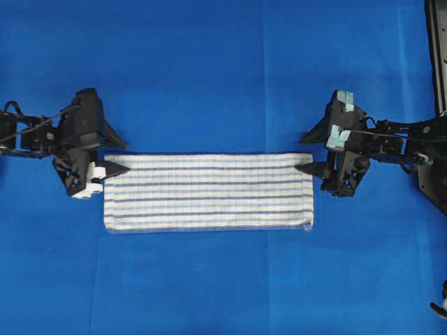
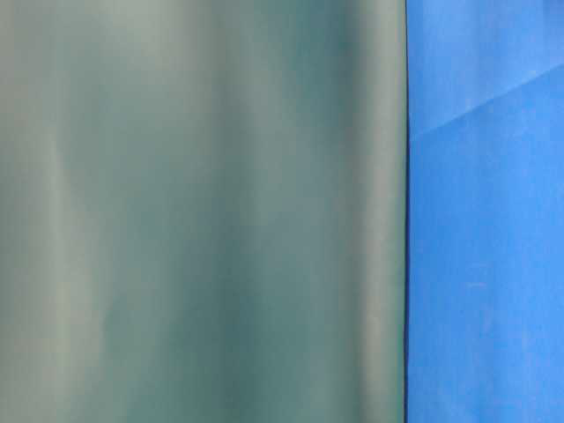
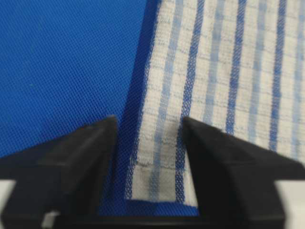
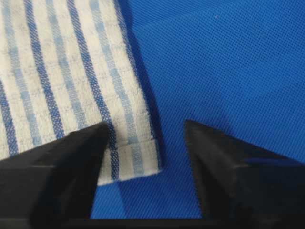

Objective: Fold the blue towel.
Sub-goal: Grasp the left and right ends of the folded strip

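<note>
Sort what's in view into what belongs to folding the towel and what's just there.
Belongs to the job:
- white towel with blue stripes, lying flat
- left gripper, jaws apart astride the towel's top-left corner
- right gripper, jaws apart astride the top-right corner

Just there:
- blue table covering
- blurred grey-green surface blocking the table-level view

Robot lab bench: blue table covering, two arms
</note>
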Controlling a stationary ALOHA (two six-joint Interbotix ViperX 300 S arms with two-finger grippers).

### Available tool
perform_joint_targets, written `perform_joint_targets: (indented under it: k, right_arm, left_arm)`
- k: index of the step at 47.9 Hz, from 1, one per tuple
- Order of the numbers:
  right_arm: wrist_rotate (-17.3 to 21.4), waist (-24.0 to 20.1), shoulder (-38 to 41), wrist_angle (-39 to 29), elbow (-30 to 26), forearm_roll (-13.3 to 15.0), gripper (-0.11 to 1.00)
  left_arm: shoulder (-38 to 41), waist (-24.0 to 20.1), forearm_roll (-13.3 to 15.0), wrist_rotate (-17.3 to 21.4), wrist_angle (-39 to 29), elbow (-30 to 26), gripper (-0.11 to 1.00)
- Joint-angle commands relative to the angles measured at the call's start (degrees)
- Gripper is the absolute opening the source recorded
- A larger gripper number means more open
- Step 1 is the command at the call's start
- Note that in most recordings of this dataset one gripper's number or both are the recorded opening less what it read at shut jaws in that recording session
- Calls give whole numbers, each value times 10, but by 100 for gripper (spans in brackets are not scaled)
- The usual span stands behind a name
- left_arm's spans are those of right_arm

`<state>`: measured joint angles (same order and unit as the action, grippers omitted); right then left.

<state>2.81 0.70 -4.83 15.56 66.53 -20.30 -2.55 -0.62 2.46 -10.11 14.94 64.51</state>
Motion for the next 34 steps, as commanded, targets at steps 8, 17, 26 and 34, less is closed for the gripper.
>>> perform_joint_targets:
  k: [8,17,26,34]
  right_arm:
    - [0,-2,3,2,-6,0,27]
    - [-2,-2,3,2,-8,1,4]
    - [-1,-2,-15,-4,-9,1,4]
    - [-2,-2,-69,-39,-10,1,4]
  left_arm:
    - [9,-1,0,-4,-1,-9,10]
    - [6,-2,0,-4,-11,-8,2]
    - [-23,-1,0,-4,-39,-17,2]
    - [-88,5,0,-4,-89,-32,2]
